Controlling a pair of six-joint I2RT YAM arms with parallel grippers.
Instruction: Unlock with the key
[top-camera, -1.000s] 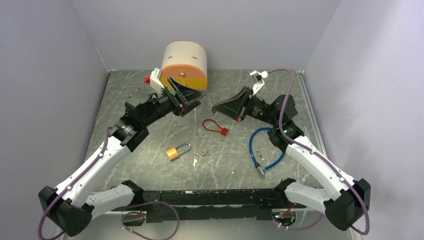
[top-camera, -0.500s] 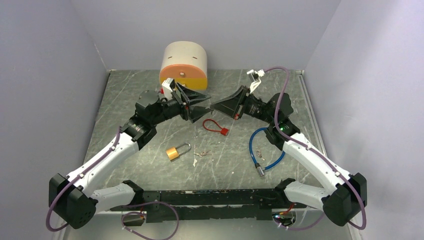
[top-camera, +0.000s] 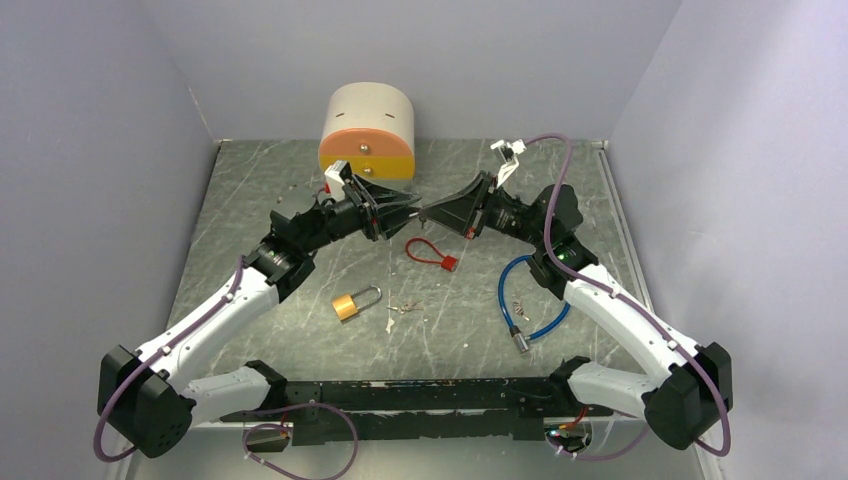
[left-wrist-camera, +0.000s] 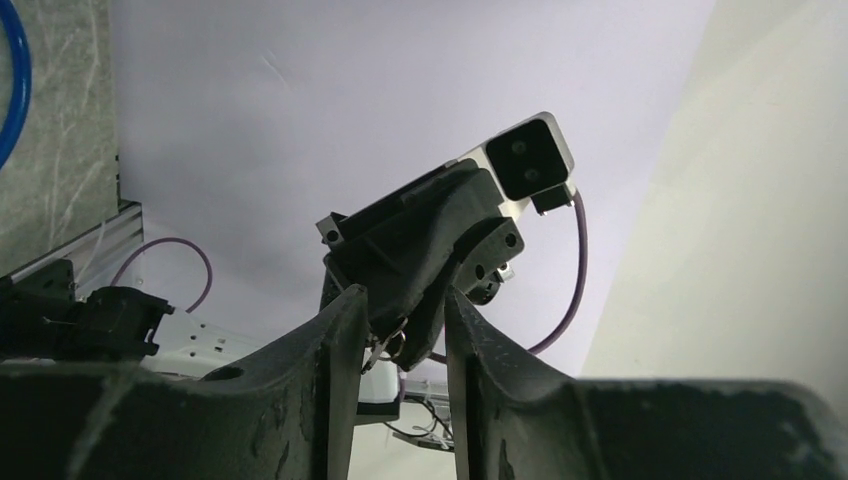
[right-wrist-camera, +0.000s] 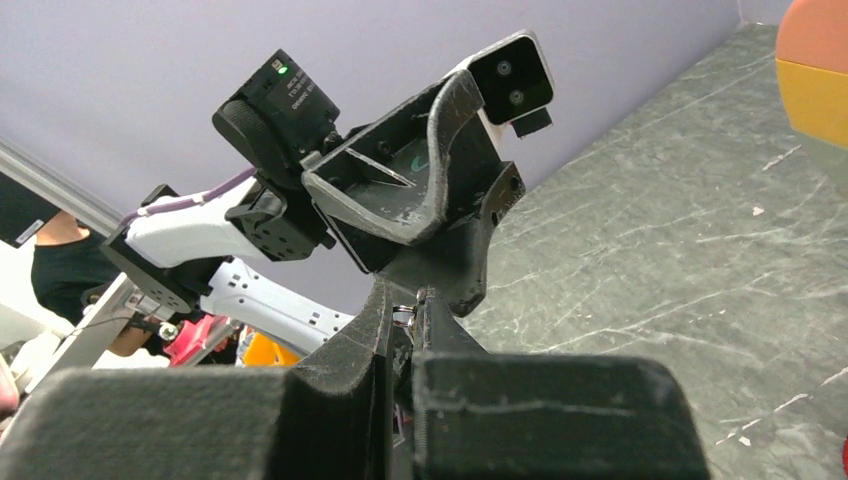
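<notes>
We find the right gripper (right-wrist-camera: 403, 300) clamped on a small metal key ring (right-wrist-camera: 401, 314), which is nipped at the tips of its nearly closed fingers. The key's blade we cannot make out. The left gripper (left-wrist-camera: 398, 300) faces it tip to tip with its fingers parted. The ring and the right gripper's nose sit in that gap, and nothing is gripped on that side. Both tips hang in the air above mid-table.

The brass padlock (top-camera: 350, 303) lies flat on the table (top-camera: 260, 190), nearer the arm bases and well apart from both grippers. Its shackle looks closed. A few small metal pieces (top-camera: 404, 308) lie just beside it. A red cable lock (top-camera: 432, 252) lies below the grippers, and a blue cable (top-camera: 527, 292) lies further right.

Risks, in our judgement:
- This looks like a handover; if the right lets go before the left has closed on the ring, the key falls.
- The left could pinch the right's fingertips rather than the ring — a false grip.
- A hold on the ring alone leaves the key free to swing, which would trouble insertion.
</notes>
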